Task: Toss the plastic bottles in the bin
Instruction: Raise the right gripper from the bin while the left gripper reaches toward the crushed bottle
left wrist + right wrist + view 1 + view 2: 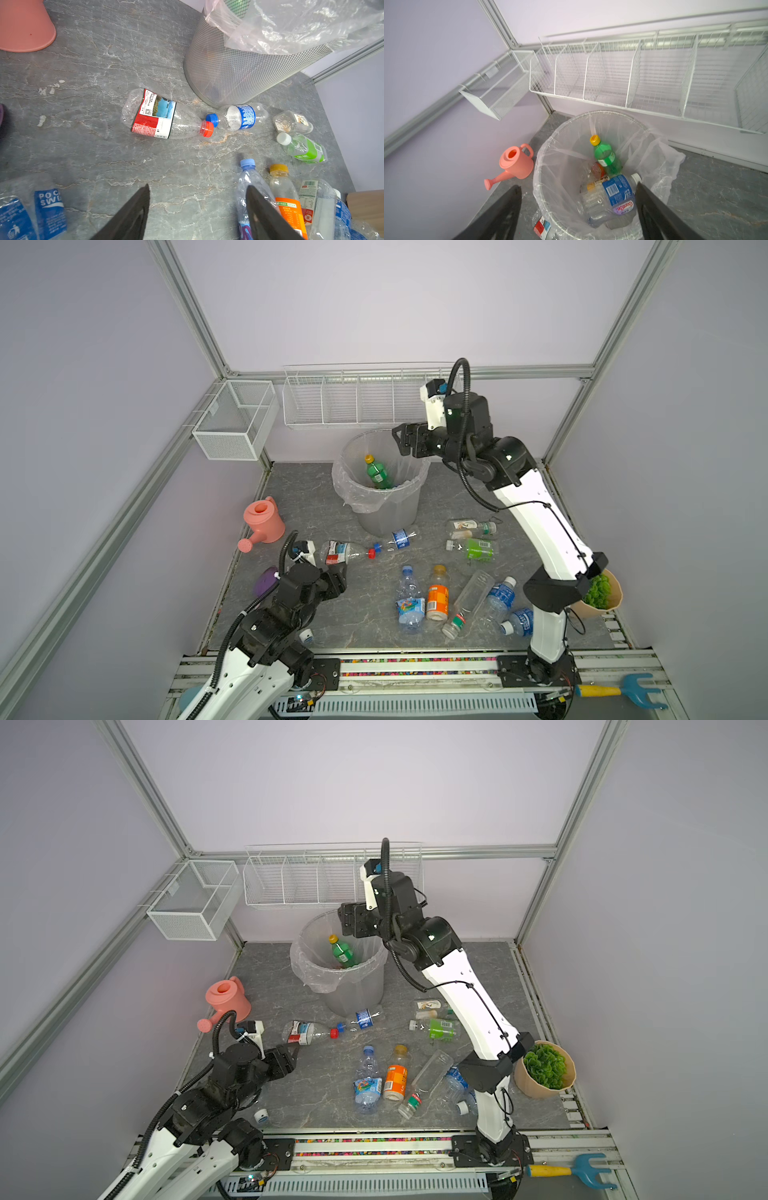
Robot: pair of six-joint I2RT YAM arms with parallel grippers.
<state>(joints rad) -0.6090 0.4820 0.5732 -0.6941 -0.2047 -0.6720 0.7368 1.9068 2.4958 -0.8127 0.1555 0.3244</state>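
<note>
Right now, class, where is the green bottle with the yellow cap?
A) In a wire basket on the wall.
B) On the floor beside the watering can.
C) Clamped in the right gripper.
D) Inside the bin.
D: the green bottle leans inside the lined bin, and the right gripper hangs open and empty over it.

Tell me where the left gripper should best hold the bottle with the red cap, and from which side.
Probably the labelled middle of the red-capped bottle, from above, jaws across its width. It lies flat; its cap end is beside another bottle, and its base looks crumpled.
</note>
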